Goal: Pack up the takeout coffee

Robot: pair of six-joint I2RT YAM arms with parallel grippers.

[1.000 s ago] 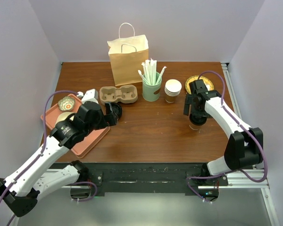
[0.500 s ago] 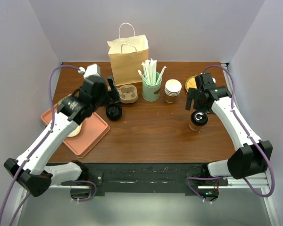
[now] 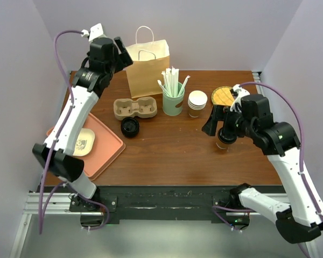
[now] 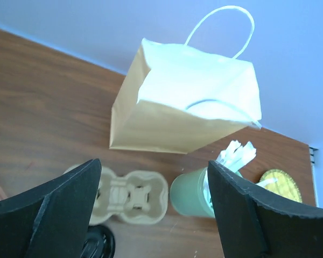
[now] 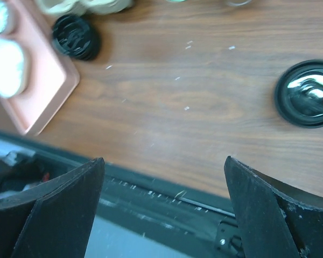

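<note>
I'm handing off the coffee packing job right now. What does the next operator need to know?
The left gripper is open and empty, raised high by the paper bag.
The right gripper is open and empty, beside the coffee, not around it.
The coffee stands lidded and upright on the right of the table, apart from the bag.
The bag is upright at the back, mouth open.
Done: nothing packed yet.
Left: grasp the coffee, carry it over, lower it into the bag.
</note>
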